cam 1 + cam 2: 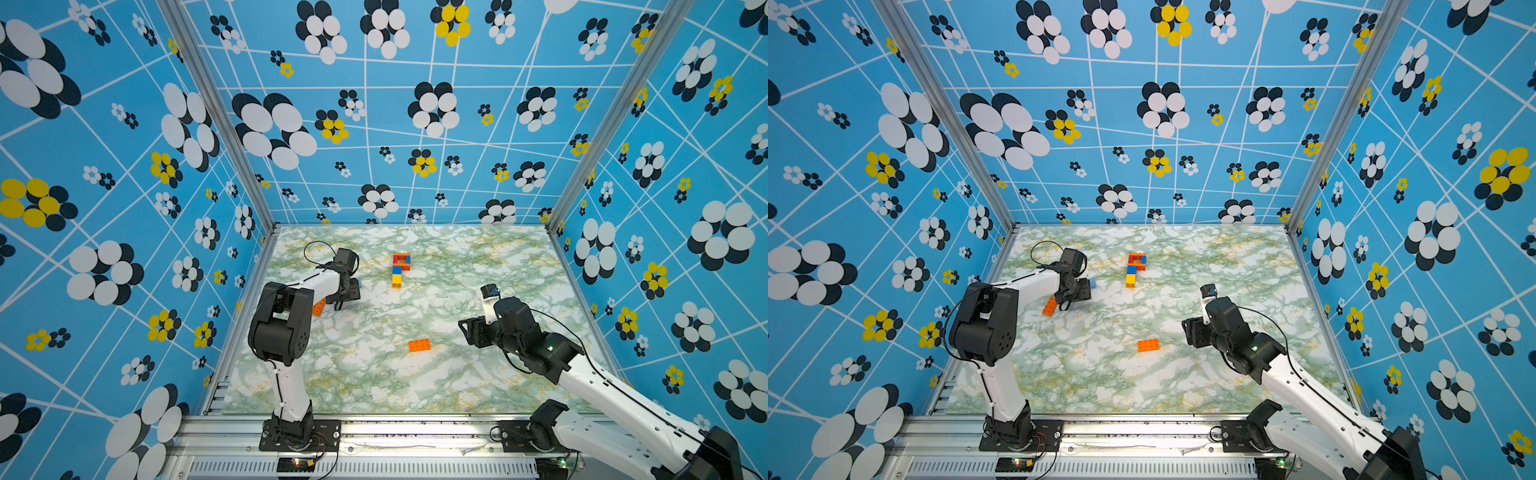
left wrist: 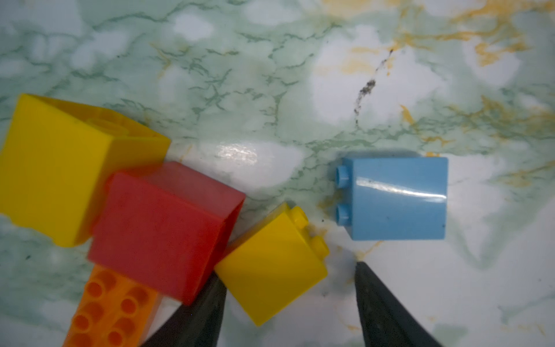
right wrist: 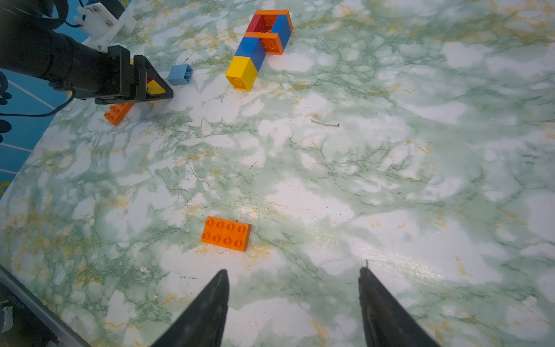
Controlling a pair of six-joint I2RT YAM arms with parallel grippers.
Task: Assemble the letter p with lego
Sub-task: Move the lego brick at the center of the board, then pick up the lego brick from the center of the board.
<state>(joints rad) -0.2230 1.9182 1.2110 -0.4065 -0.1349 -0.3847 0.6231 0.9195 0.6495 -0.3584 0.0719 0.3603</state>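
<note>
At the left of the table (image 1: 374,374), eight o'clock from the part-built P (image 1: 400,268), the small yellow brick (image 2: 270,266) lies skewed between the spread, unclamped jaws of the left gripper (image 2: 289,270), studs towards the pale blue brick (image 2: 396,198); the right gripper (image 3: 292,270), likewise apart and empty, hangs farther off at four o'clock.

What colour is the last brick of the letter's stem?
Yellow brick; right wrist view shows it best.

Beside left gripper (image 2: 288,272): yellow bricks (image 2: 57,168) 2, red brick (image 2: 159,234) 1, pale-blue brick (image 2: 396,198) 1, orange brick (image 2: 111,309) 1 | before right gripper (image 3: 293,269): lone orange brick (image 3: 225,233) 1 | built figure (image 3: 258,45) 1
</note>
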